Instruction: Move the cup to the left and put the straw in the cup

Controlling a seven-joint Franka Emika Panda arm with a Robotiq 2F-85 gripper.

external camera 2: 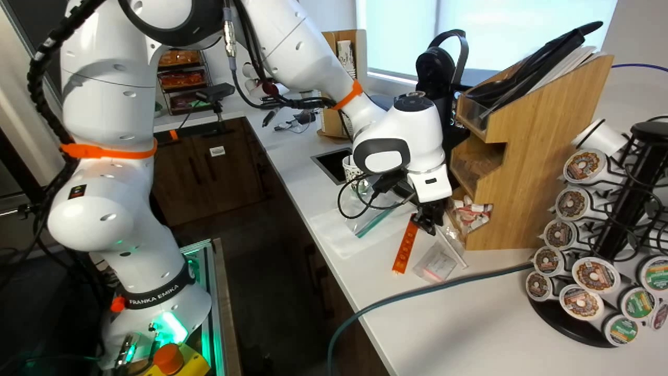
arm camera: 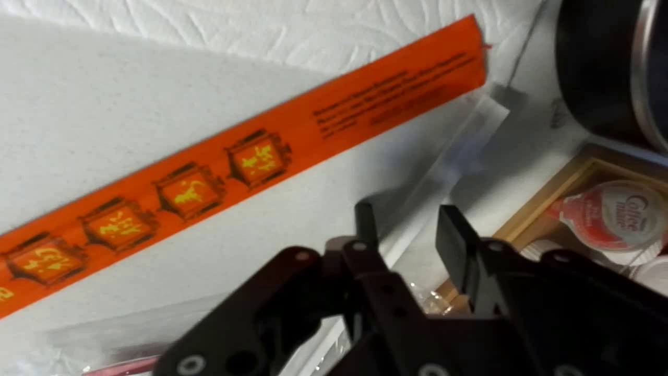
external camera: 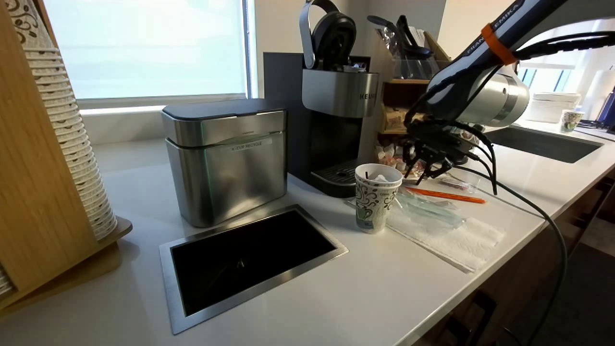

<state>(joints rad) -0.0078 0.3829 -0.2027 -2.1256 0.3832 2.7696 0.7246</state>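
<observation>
The cup (external camera: pixel 377 206) is whitish with a dark leafy pattern and stands upright on the counter beside the coffee maker. White stuff and a small dark stick show in its mouth. It is partly hidden by the arm in an exterior view (external camera 2: pixel 350 169). The straw seems to be the long thin white wrapped stick (arm camera: pixel 417 222) lying on the counter; it also shows in an exterior view (external camera 2: pixel 452 248). My gripper (arm camera: pixel 407 222) is open and empty above the straw, which runs diagonally below the gap between the fingers. The gripper points down in both exterior views (external camera: pixel 424 174) (external camera 2: pixel 432 222).
An orange chopstick packet (arm camera: pixel 302 141) lies beside the straw. A wooden organiser (external camera 2: pixel 537 172) with creamers and the black coffee maker (external camera: pixel 336 96) stand close by. A paper towel (external camera: pixel 461 245), plastic bags (external camera: pixel 432 211), a metal canister (external camera: pixel 235 168) and a recessed bin opening (external camera: pixel 307 274) are around.
</observation>
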